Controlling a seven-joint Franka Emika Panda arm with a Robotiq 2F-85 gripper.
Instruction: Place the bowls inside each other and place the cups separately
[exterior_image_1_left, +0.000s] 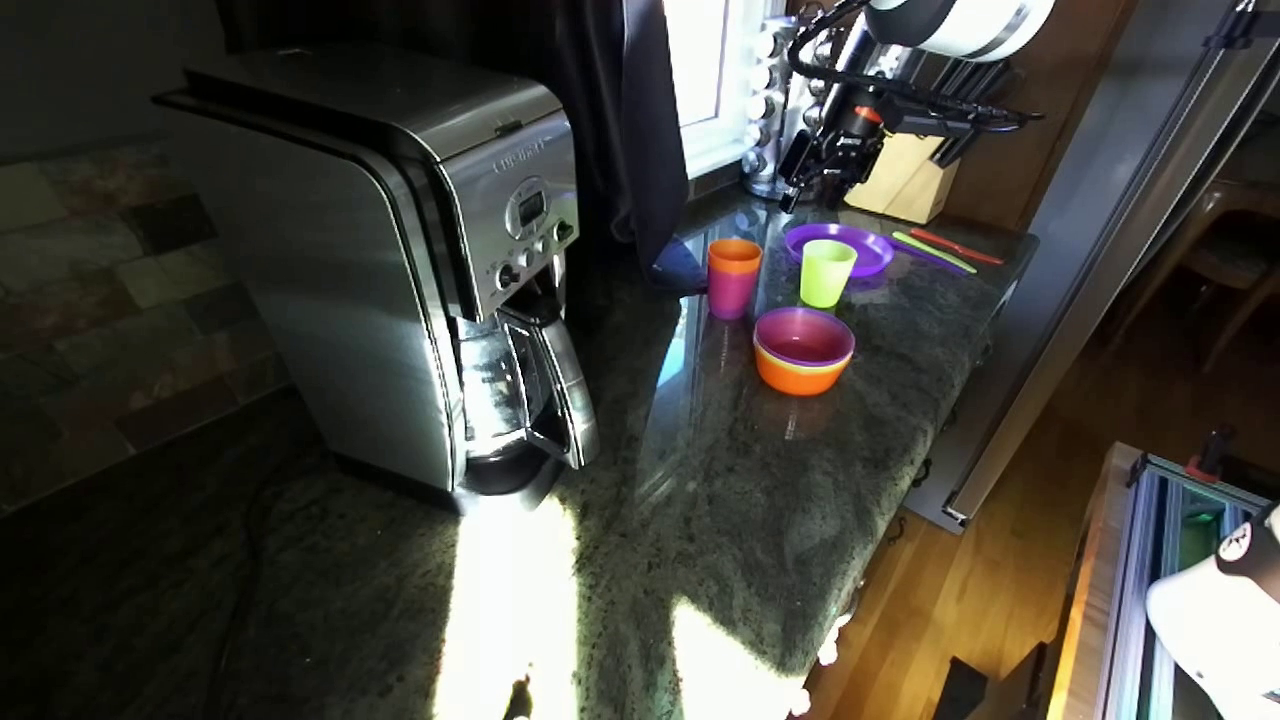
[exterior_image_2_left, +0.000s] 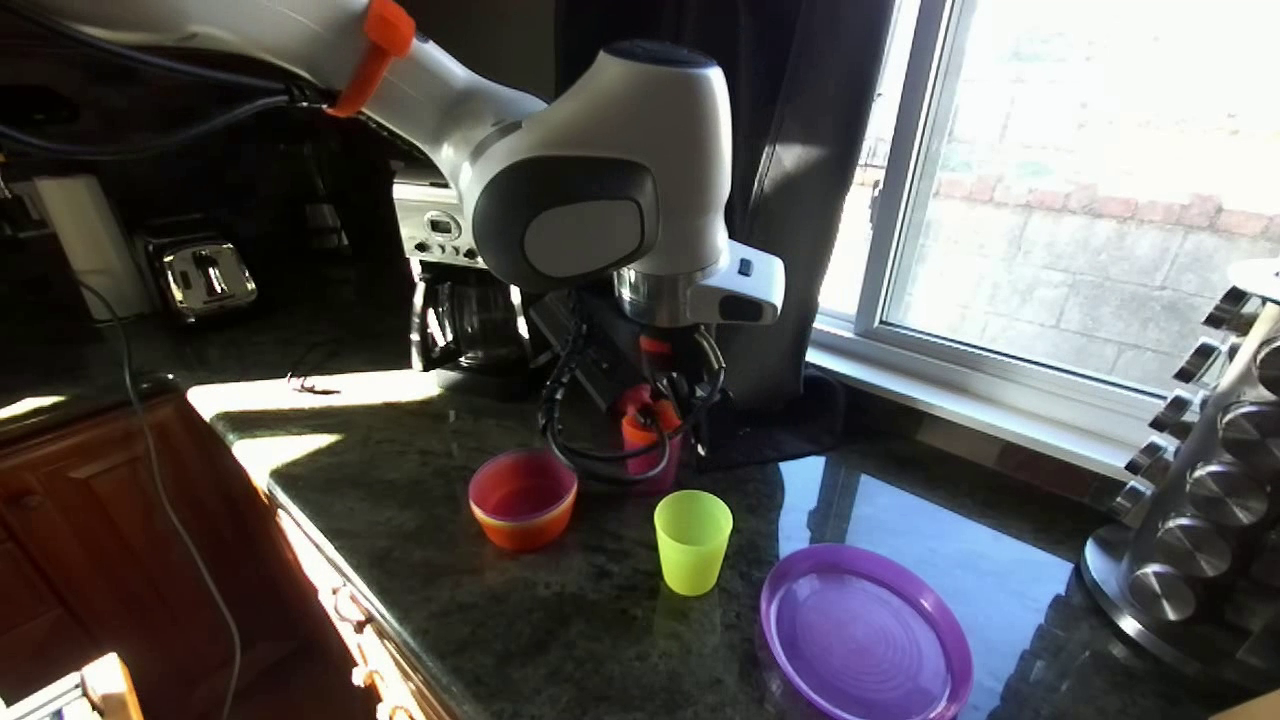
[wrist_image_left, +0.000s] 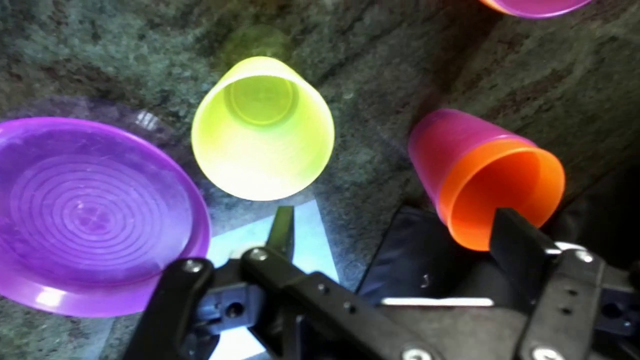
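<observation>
"What's on the counter (exterior_image_1_left: 780, 480), left to right in an exterior view?"
"One orange cup (exterior_image_1_left: 735, 250) inside one pink cup (exterior_image_1_left: 732, 296), three bowls (exterior_image_1_left: 803, 355) stacked up, one green cup (exterior_image_1_left: 826, 276), one purple plate (exterior_image_1_left: 875, 253)."
"The gripper (wrist_image_left: 395, 220)?"
"Its two fingers (wrist_image_left: 284, 225) are wide apart."

Nested bowls (exterior_image_1_left: 804, 350): purple within, a thin yellow-green line beneath the rim, orange outside. A plain lime green cup (wrist_image_left: 262, 130). A bright orange cup (wrist_image_left: 502, 190) nested in a magenta-pink cup (wrist_image_left: 445, 147). A purple plate (wrist_image_left: 95, 215) patterned with fine concentric rings. Slim utensils (exterior_image_1_left: 935, 253) in red-orange, lime green and purple. The pincer (wrist_image_left: 395, 220) is mostly black; the tabletop (exterior_image_1_left: 760, 500), dark grey-green and mottled; the coffee maker (exterior_image_1_left: 330, 260), silver and black.
</observation>
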